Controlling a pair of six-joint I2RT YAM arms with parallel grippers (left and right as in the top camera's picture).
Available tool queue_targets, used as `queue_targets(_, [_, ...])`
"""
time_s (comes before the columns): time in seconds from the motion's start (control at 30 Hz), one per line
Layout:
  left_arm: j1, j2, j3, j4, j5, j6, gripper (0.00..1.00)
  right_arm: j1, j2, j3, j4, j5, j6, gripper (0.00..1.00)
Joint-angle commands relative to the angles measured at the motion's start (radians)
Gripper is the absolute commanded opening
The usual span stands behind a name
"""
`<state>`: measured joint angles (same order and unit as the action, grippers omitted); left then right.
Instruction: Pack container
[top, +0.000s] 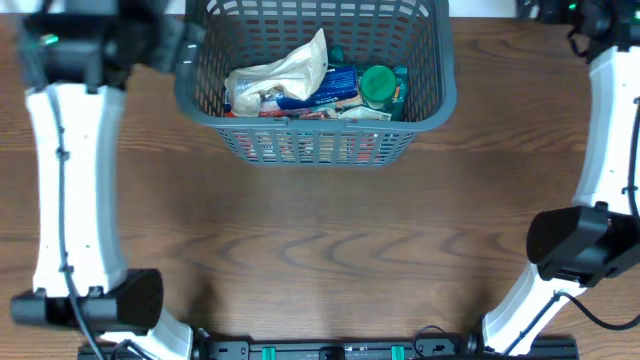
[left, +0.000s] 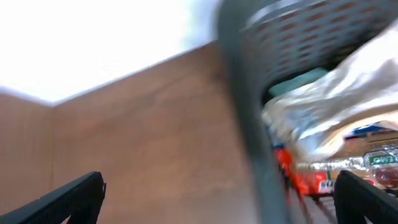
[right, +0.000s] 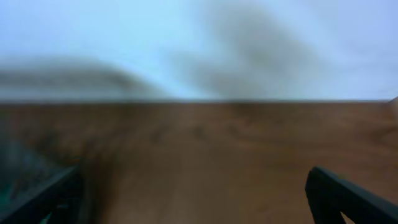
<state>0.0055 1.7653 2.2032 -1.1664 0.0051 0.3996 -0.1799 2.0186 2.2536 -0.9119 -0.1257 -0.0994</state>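
Upright dark grey lattice container (top: 315, 100), partly filled, at table's far edge

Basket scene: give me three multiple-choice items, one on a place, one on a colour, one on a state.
1. Where does the basket sit in the overhead view? A. top centre B. bottom left C. bottom right
2. What colour is the round lid inside it? A. red B. green C. yellow
3. How is the left gripper? A. shut on a packet B. shut on nothing C. open

1 A: it stands at the top, midway across the table.
2 B: the lid shows green among the packets.
3 C: its fingers stand wide apart.
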Motion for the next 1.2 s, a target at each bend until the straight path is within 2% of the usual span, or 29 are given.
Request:
queue_targets(0.0, [0.065,-0.018,0.0,-0.02,-0.006,-0.138,0.99,0.018,-0.025,0.031,-0.065,0.077,-0.026,0.99])
queue_targets(0.17, [0.114,-0.078,-0.016,-0.018,-0.001,-0.155,0.99,0.016,-0.091,0.031,-0.163,0.159,0.009,0.99])
queue_targets(0.3, [0.114,-0.146,-0.113,0.0,-0.001,-0.156,0.98,0.002,-0.151,0.031,-0.27,0.183,0.01,0.99])
queue_targets(0.57, [0.099,-0.378,-0.551,0.193,0.011,-0.173,0.99,-0.05,-0.195,0.016,-0.598,0.203,0.106,0.99])
queue_targets(0.7, [0.072,-0.522,-0.791,0.323,0.011,-0.165,0.99,-0.047,-0.198,-0.063,-0.671,0.2,0.13,0.99])
queue_targets(0.9, [-0.003,-0.802,-1.165,0.528,0.009,-0.092,0.99,-0.023,-0.328,-0.411,-0.526,0.2,0.133,0.99])
queue_targets(1.17, [-0.026,-1.151,-1.492,0.631,0.009,-0.079,0.99,-0.007,-0.649,-0.986,-0.187,0.174,0.143,0.99])
